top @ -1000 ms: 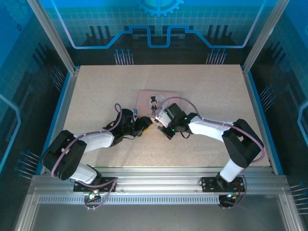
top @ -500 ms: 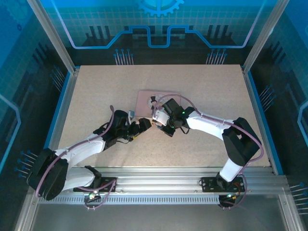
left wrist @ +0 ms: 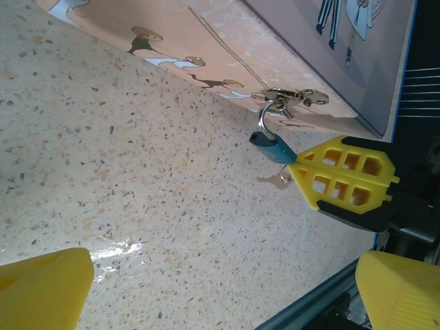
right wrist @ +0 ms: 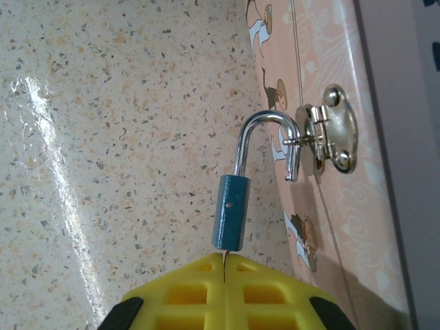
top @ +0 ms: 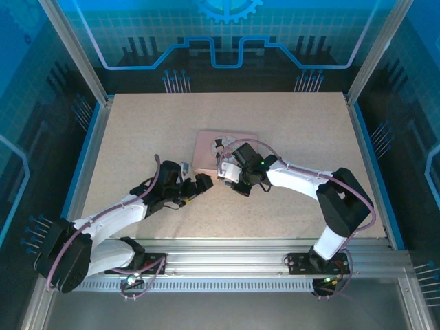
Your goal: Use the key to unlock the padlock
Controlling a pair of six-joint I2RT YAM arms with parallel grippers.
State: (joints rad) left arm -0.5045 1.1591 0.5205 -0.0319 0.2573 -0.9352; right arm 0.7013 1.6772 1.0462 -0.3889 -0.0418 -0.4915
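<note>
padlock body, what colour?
The padlock body is teal-blue, with a silver shackle; clearest in the right wrist view.

Pink box (top: pixel 206 148) on speckled table (top: pixel 137 130)

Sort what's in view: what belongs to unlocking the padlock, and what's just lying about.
Job: padlock, key, latch holding the padlock, pink box.
Lying about: shiny clear patch on the table, perhaps tape.

Wears glossy white shells (top: pixel 295 182) between black joints on both arms; trails purple cables (top: pixel 159 168) in loops along each; ends in yellow latticed fingers (left wrist: pixel 344 182) backed in black; stands on black bases (top: pixel 320 262).
</note>
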